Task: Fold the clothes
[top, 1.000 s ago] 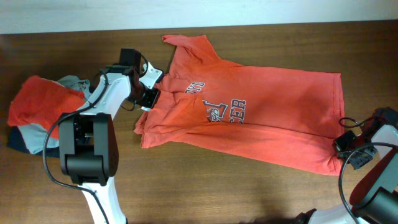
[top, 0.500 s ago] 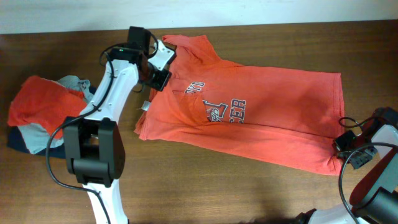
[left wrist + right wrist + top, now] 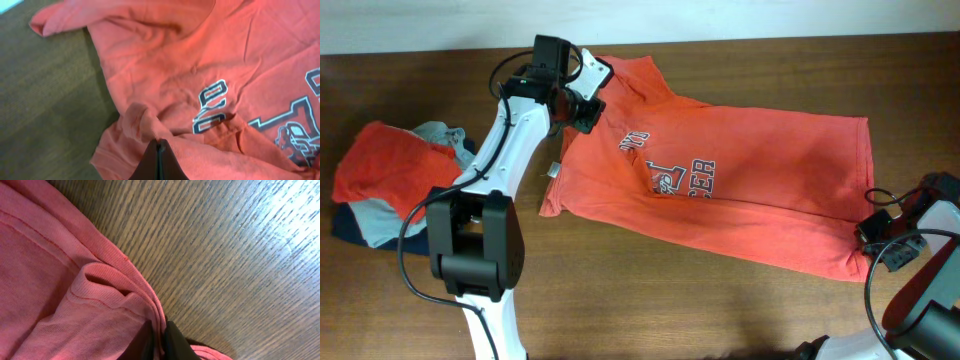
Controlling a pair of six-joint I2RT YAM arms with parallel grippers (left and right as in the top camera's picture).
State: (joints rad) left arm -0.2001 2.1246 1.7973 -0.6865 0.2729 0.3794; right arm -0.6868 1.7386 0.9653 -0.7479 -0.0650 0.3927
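Folding seems started: left gripper point(image 3: 159, 148) pinches shirt point(image 3: 770, 190) beside its lettering point(image 3: 672, 166), right gripper point(image 3: 161, 331) its hem point(image 3: 122, 260); next carry this edge over.

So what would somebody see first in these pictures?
The big orange-red T-shirt spread across the middle of the brown table, lettering up. The left arm's fingers pinch its cloth near that lettering, and the right arm's fingers pinch its hem corner. A heap of smaller clothes sits at the picture's left edge.
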